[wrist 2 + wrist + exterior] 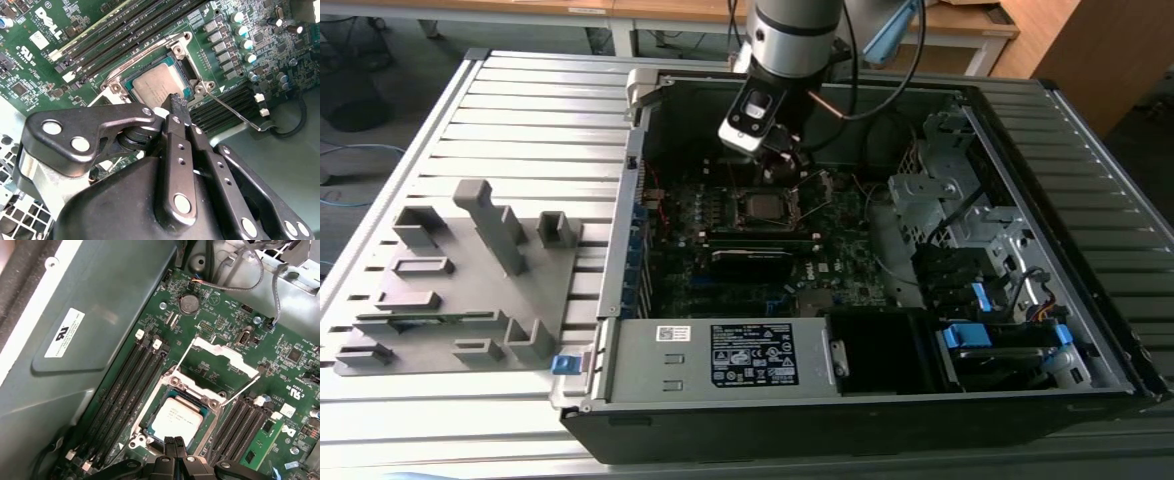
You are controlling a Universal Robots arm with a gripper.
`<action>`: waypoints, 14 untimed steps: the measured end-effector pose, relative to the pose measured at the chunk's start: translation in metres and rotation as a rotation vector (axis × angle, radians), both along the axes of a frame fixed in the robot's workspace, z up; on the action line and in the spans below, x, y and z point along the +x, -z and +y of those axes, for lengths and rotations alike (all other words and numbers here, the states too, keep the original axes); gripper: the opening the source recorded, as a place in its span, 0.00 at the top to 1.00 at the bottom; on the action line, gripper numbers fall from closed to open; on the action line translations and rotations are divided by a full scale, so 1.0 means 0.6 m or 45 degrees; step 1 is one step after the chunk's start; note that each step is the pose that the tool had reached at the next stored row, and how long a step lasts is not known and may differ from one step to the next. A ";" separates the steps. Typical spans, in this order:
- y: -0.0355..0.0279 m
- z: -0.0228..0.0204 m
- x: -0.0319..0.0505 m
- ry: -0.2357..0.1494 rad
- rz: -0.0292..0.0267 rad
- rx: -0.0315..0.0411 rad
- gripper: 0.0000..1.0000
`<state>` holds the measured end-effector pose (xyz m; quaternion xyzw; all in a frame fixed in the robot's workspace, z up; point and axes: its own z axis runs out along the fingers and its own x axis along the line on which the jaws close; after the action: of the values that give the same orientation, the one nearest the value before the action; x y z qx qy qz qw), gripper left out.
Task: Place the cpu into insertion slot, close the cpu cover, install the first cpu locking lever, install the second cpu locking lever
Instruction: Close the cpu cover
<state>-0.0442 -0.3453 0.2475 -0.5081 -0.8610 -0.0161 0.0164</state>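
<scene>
The cpu (178, 418) lies seated in the insertion slot (184, 64), and the cpu cover (227, 354) stands swung open. The claw (172, 441), pressed together and holding nothing, hangs at the chip's near edge.

cpu (177, 415) in the insertion slot (172, 391), cpu cover (225, 352) open off one slot edge, gripper (174, 440) above the opposite edge, memory slots (125, 395) flanking the slot's other two sides, parts rack (454, 280) well off toward the exterior view's left
</scene>
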 end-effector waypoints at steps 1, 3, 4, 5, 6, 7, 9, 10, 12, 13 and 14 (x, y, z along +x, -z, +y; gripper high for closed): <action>-0.001 0.0000 0.000 0.002 0.0000 0.0009 0.89; -0.004 0.0000 0.000 0.004 0.0000 0.0029 0.89; -0.007 0.0000 0.000 0.004 0.0001 0.0049 0.89; -0.008 0.0000 0.000 0.004 0.0000 0.0071 0.89; -0.008 0.0000 0.000 0.000 -0.0002 0.0075 0.89; -0.008 0.0000 0.000 -0.010 -0.0001 0.0076 0.89; -0.008 0.0000 0.000 -0.047 0.0002 0.0073 0.89; -0.008 0.0000 0.000 -0.070 0.0002 0.0073 0.89; -0.008 0.0000 0.000 -0.118 0.0004 0.0073 0.89; -0.008 0.0000 0.000 -0.141 0.0004 0.0072 0.89; -0.008 0.0000 0.000 -0.164 0.0005 0.0072 0.89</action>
<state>-0.0442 -0.3453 0.2524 -0.4517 -0.8918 -0.0173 0.0190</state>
